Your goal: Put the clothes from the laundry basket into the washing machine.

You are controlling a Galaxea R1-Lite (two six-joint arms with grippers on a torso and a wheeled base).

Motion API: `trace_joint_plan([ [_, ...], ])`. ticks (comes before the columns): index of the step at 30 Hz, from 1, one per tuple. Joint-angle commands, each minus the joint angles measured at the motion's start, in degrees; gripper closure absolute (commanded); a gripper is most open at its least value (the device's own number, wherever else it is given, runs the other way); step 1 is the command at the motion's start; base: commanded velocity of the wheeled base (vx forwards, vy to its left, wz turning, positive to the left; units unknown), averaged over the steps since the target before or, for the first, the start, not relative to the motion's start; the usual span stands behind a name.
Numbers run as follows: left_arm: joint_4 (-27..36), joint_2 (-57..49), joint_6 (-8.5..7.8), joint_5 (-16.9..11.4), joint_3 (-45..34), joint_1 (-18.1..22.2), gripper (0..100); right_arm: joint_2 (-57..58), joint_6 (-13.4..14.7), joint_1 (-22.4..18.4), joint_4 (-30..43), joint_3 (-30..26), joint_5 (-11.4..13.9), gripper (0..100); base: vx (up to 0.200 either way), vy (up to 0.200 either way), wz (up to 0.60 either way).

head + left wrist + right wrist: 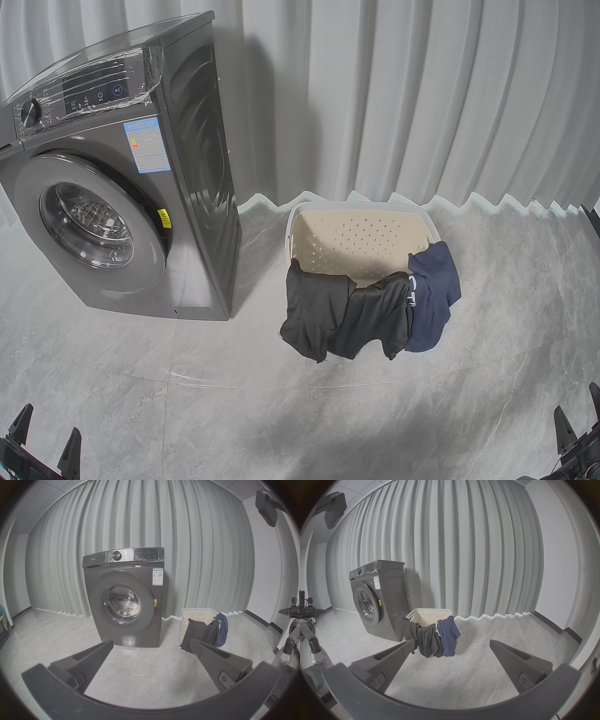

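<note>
A cream laundry basket [359, 234] stands on the floor to the right of a grey front-loading washing machine [194, 156], whose round door [87, 225] is shut. Over the basket's front rim hang dark grey clothes [340, 309] and a navy garment [434, 290]. The left wrist view has the machine [125, 598] ahead and the basket [200, 616] to its side. The right wrist view also takes in the basket [431, 617] with its clothes [428, 637]. My left gripper [45, 437] is low at the near left, open and empty. My right gripper [578, 415] is at the near right, open and empty.
Pale pleated curtains [406, 94] close off the space behind the machine and basket. Grey marble-look floor [250, 387] stretches between me and both. A dark skirting line [556, 627] runs along the wall far to the right.
</note>
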State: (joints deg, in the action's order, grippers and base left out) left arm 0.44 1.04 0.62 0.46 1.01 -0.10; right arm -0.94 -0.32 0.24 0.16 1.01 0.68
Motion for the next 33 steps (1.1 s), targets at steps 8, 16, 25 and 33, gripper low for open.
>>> trace_joint_plan([
  [8,0.00,-1.04,0.08,0.06,-0.92,0.01,0,0.94,-0.03,0.02,0.02,-0.92,0.02,0,0.125,0.000,0.00],
  [16,0.00,-1.04,0.08,0.06,-0.92,0.01,0,0.94,-0.03,0.02,0.02,-0.92,0.02,0,0.000,-0.050,0.00],
  [25,0.00,-1.04,0.08,0.06,-0.92,0.01,0,0.94,-0.03,0.02,0.02,-0.92,0.02,0,0.000,-0.200,0.00],
  [33,0.00,-1.04,0.08,0.06,-0.92,0.01,0,0.94,-0.03,0.02,0.02,-0.92,0.02,0,0.000,-0.200,0.00],
])
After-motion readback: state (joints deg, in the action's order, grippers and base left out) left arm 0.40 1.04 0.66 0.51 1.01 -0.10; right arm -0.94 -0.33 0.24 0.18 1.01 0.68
